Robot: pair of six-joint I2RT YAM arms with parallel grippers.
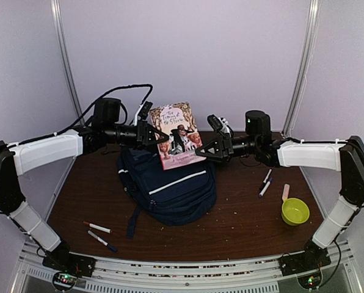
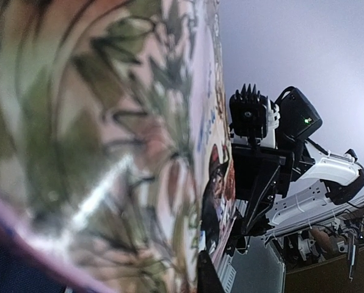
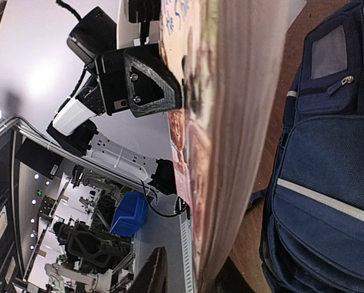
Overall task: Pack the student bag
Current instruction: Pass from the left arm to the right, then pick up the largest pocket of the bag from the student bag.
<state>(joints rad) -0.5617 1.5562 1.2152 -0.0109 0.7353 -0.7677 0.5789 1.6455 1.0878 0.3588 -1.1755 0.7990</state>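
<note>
The bag (image 1: 170, 186) lies on the table (image 1: 243, 226) just below the upright book (image 1: 177, 131), whose left edge the left gripper (image 1: 150, 133) pinches, while the right gripper (image 1: 207, 149) sits at its right edge, clamped or not I cannot tell.

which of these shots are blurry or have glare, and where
Left wrist view: the book sits against the lens, soft and smeared, with a white glare streak low across its cover; the right arm beyond is sharp. Right wrist view: the book's near edge is blurred, the student bag crisp. Top external view: evenly lit, all in focus.
</note>
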